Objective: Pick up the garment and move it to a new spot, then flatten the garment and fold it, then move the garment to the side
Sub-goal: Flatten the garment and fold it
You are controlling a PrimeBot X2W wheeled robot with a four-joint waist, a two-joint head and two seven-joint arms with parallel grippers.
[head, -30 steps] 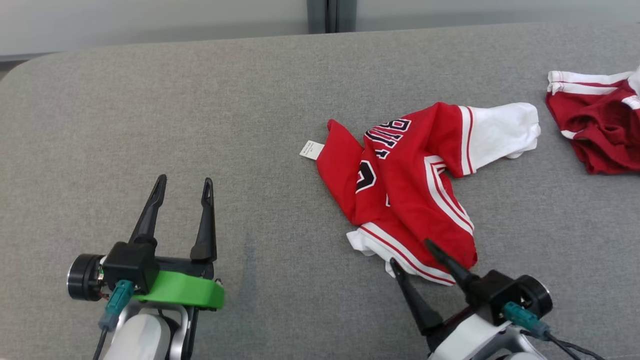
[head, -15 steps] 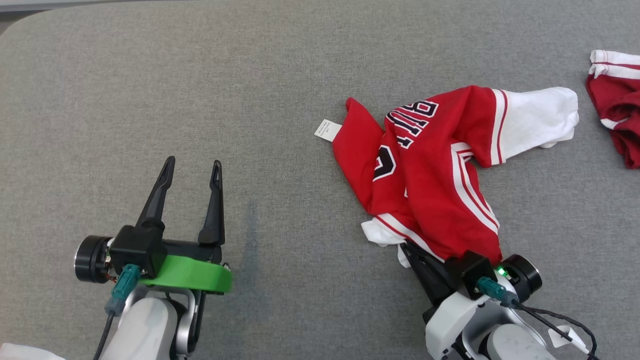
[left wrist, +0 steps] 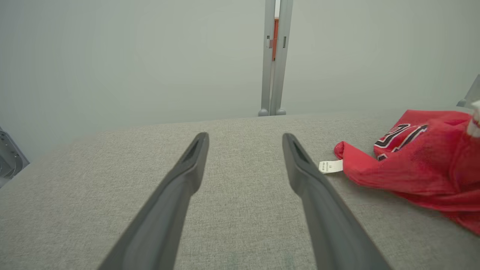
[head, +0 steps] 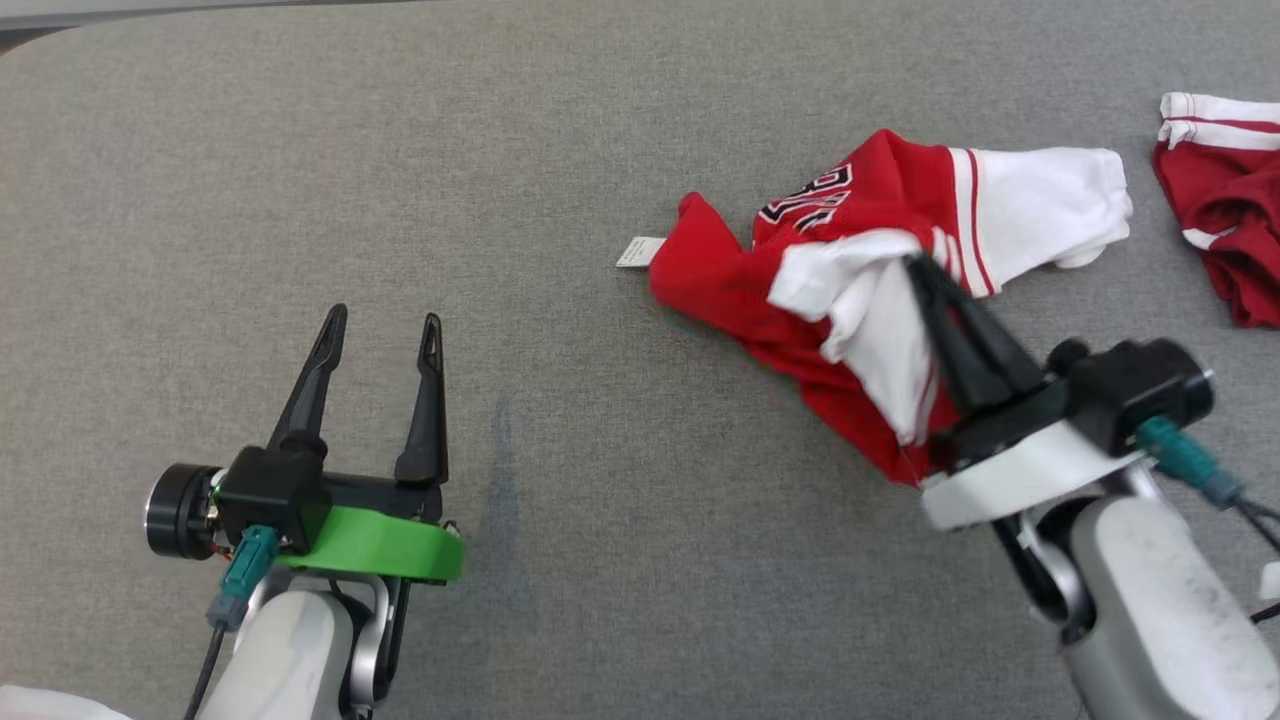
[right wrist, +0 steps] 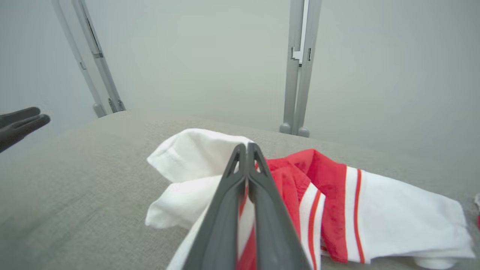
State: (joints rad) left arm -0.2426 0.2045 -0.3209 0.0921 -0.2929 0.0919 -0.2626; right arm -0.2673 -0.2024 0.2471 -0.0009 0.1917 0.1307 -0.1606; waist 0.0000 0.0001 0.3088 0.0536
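A red garment (head: 720, 290) with white sleeves and black lettering lies crumpled on the grey table (head: 500, 180), right of centre. My right gripper (head: 915, 262) is shut on its white-trimmed edge and holds that part lifted and folded back over the rest. In the right wrist view the closed fingers (right wrist: 245, 147) pinch striped red-and-white cloth (right wrist: 195, 150). My left gripper (head: 383, 318) hovers open at the lower left, well apart from the garment. In the left wrist view its fingers (left wrist: 244, 138) stand wide, with the garment (left wrist: 405, 168) off to the right.
A second, darker red garment (head: 1220, 230) with white stripes lies at the table's far right edge. A white label (head: 638, 251) sticks out from the garment's left side. A pale wall with a metal post (left wrist: 273, 56) rises behind the table.
My right gripper has shut on the garment's near white-trimmed edge and raised it up and away from me, folding it over. The head camera tilted down. The left arm stayed put.
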